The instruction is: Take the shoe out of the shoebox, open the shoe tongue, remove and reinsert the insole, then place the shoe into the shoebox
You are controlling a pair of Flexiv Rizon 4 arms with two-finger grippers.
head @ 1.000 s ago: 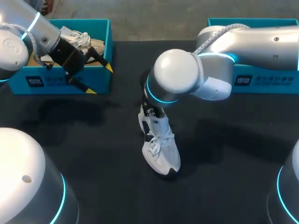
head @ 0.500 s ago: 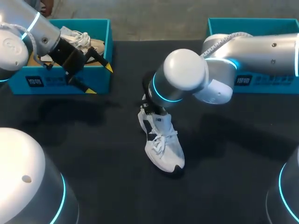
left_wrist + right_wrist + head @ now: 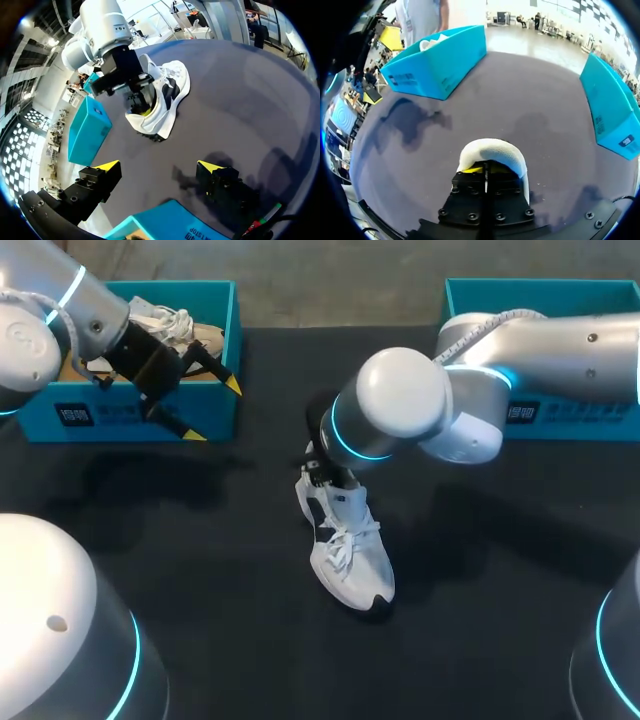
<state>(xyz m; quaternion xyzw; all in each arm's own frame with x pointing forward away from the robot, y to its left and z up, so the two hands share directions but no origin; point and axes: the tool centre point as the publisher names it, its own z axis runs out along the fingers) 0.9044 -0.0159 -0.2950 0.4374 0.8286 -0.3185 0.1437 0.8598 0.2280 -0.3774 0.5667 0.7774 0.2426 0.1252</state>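
The left gripper point(image 3: 213, 410) hangs with fingers spread beside the front wall of the left shoebox point(image 3: 120, 420), out of the way. The shoe point(image 3: 350, 560) stands in the middle of the table point(image 3: 500, 580) so the right gripper point(image 3: 485, 171) can reach its opening. Its fingers look pressed together inside the heel, perhaps pinching the insole, which is hidden.

The left arm point(image 3: 55, 315) and right arm point(image 3: 560, 340) are glossy white, with rounded joint caps point(image 3: 402, 390) ringed by glowing cyan bands point(image 3: 343, 443). A pale braided cable point(image 3: 478, 317) runs along the right arm. Behind the left jaws, black blocks point(image 3: 85, 190) carry round screws point(image 3: 73, 199); the fingertips point(image 3: 108, 165) are yellow wedges.
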